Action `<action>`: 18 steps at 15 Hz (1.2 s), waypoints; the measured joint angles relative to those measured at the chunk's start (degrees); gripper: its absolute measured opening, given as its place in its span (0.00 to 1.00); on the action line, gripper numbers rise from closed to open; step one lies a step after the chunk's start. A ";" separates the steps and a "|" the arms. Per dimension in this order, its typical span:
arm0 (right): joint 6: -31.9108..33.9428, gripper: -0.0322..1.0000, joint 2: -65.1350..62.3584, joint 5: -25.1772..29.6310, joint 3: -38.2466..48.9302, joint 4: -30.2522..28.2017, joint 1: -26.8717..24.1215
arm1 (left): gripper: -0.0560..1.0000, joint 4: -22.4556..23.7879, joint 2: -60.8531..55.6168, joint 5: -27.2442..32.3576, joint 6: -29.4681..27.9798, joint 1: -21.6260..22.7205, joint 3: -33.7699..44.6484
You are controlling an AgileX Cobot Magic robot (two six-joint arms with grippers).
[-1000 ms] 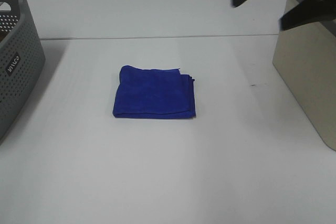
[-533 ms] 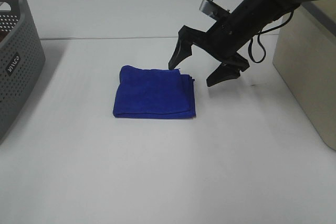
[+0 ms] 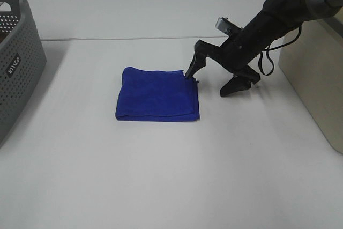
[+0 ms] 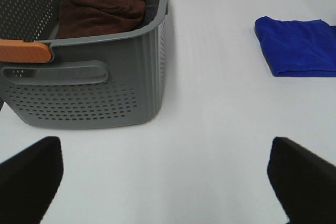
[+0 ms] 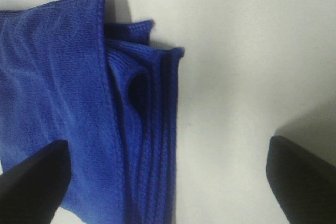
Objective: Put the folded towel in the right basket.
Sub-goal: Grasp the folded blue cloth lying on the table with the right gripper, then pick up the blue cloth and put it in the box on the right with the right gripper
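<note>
The folded blue towel [image 3: 158, 94] lies flat in the middle of the white table. My right gripper [image 3: 210, 81] is open and low at the towel's right edge; one fingertip [image 3: 191, 71] is at the towel's far right corner, the other [image 3: 229, 90] is on bare table to the right. The right wrist view shows the towel's layered edge [image 5: 79, 103] between the spread fingers [image 5: 31, 182]. The beige right basket [image 3: 316, 73] stands at the right edge. My left gripper [image 4: 165, 192] is open and empty, far from the towel [image 4: 299, 45], and is out of the high view.
A grey perforated basket [image 3: 16, 63] stands at the left edge; in the left wrist view it [image 4: 89, 93] holds a brown cloth [image 4: 100, 6] and has an orange handle [image 4: 23, 51]. A table seam [image 3: 134, 38] runs behind the towel.
My right arm has come down from the upper right near the beige basket to the towel's right edge, still open. The towel has not moved.
</note>
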 joint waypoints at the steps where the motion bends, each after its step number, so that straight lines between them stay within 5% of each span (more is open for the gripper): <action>1: 0.00 0.97 0.29 -0.46 -0.06 0.63 0.57 | 0.99 0.00 0.00 0.00 0.00 0.00 0.00; 6: 1.09 0.87 3.38 -4.47 -1.03 8.48 9.34 | 0.99 0.00 0.00 0.00 0.00 0.00 0.00; 9: 1.26 0.44 4.93 -10.26 -1.03 10.20 15.01 | 0.99 0.00 0.00 0.00 0.00 0.00 0.00; 10: 1.32 0.19 5.61 -12.20 -1.03 11.12 16.62 | 0.99 0.00 0.00 0.00 0.00 0.00 0.00; 11: 1.32 0.14 5.79 -13.06 -1.03 11.40 17.53 | 0.99 0.00 0.00 0.00 0.00 0.00 0.00; 15: 0.92 0.14 6.53 -5.10 -7.79 10.43 16.50 | 0.99 0.00 0.00 0.00 0.00 0.00 0.00; 18: -0.46 0.14 1.26 4.47 -17.25 9.80 11.23 | 0.99 0.00 0.00 0.00 0.00 0.00 0.00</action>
